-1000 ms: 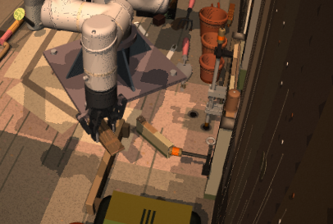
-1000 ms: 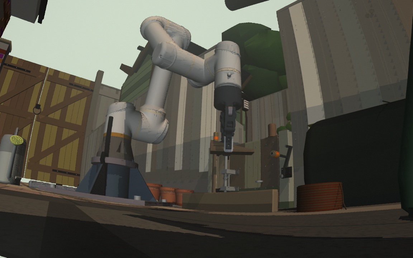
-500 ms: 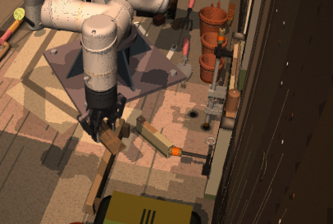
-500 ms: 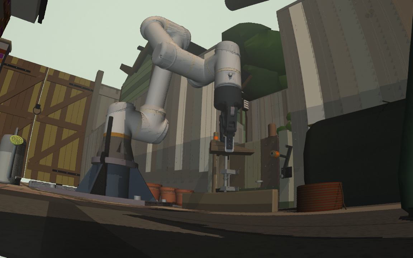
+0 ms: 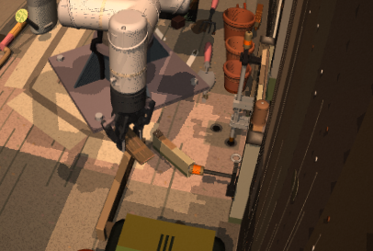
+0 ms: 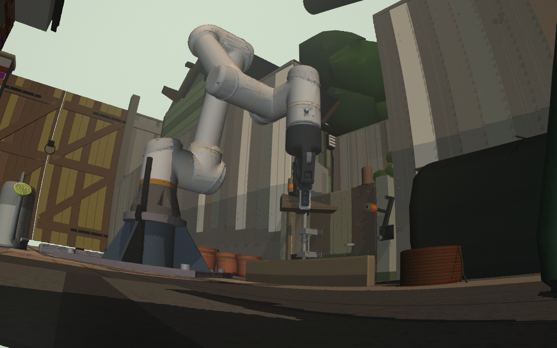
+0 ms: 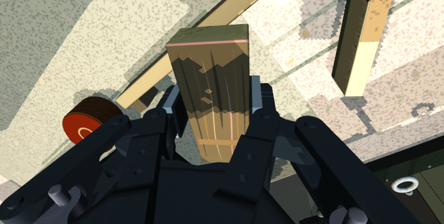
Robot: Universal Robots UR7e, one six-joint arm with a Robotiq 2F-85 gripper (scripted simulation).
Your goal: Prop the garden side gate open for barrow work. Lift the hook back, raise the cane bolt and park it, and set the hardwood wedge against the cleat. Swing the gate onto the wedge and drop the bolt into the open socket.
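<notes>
The hardwood wedge hangs in the air above the paving, well clear of the ground. Below it a long timber cleat lies flat on the slabs. The hook with its orange knob stands swung back from the ring eye. The cane bolt stands in its guides on the gate, above two dark sockets in the paving. My gripper points straight down and is closed across the wedge's sides.
A tall dark fence runs along the right behind the gate. Terracotta pots and hand tools lie near the arm's base plate. A coiled hose sits beyond the cleat, and a yellow-green barrow at the near edge.
</notes>
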